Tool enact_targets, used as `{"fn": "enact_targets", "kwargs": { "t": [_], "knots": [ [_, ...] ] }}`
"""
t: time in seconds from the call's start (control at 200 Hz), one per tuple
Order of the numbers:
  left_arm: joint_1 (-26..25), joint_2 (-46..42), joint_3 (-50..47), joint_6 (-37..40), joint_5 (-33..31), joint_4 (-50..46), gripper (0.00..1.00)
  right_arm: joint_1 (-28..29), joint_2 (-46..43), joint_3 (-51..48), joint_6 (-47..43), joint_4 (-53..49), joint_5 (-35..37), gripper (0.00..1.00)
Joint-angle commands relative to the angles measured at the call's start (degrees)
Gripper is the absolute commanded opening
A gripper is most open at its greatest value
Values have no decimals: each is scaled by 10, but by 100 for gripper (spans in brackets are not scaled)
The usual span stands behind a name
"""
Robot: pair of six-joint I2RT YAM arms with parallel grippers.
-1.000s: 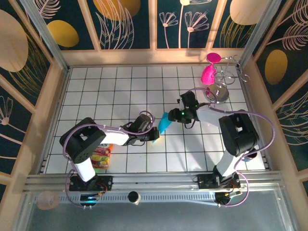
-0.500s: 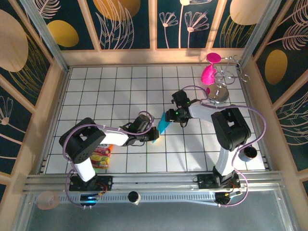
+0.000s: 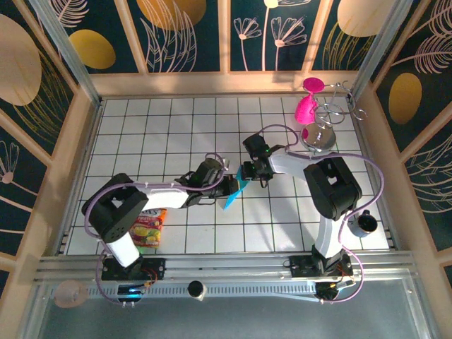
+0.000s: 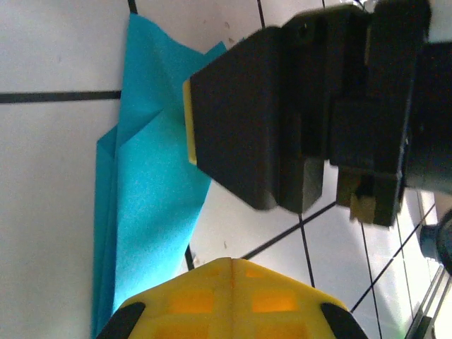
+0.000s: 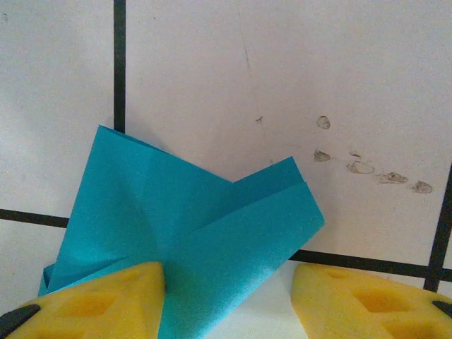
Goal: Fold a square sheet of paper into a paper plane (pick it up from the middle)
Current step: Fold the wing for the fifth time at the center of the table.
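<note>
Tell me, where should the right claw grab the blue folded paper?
Probably the wide end of the folded paper, where the flaps overlap into a thicker stack. Come from the right arm's side, one finger each side of the flaps; the right claw is open there. The left claw is shut, raised over the middle of the paper.

Arms [image 3: 166,196]: white links, black joints, lilac cables [image 3: 272,128]; right gripper [image 5: 227,300] pads [image 5: 92,300] yellow.
</note>
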Motion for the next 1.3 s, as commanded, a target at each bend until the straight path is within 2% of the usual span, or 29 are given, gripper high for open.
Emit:
{"fn": "enact_targets", "kwargs": {
  "t": [0.0, 0.506, 0.691, 0.731, 0.911, 0.986, 1.086, 1.291],
  "knots": [
    [4, 34, 25, -3, -3, -18, 2, 2, 70, -30, 9, 13, -2, 54],
    [9, 81, 30, -25, -48, -92, 0, -5, 49, -27, 16, 16, -21, 54],
    [10, 88, 31, -24, -44, -98, 0, -19, -37, -23, 15, 26, -55, 54],
    [10, 88, 31, -22, -45, -99, 0, -41, -63, -31, 17, 33, -65, 54],
    [10, 87, 32, -15, -47, -109, 0, -65, -170, -105, 26, 92, -124, 53],
    [11, 87, 33, -14, -47, -111, 0, -65, -185, -139, 29, 128, -181, 48],
    [11, 84, 33, -13, -49, -114, 0, -62, -184, -171, 42, 180, -249, 33],
    [10, 84, 32, -12, -51, -120, 0, -46, -133, -171, 64, 235, -301, 12]
  ]
}}
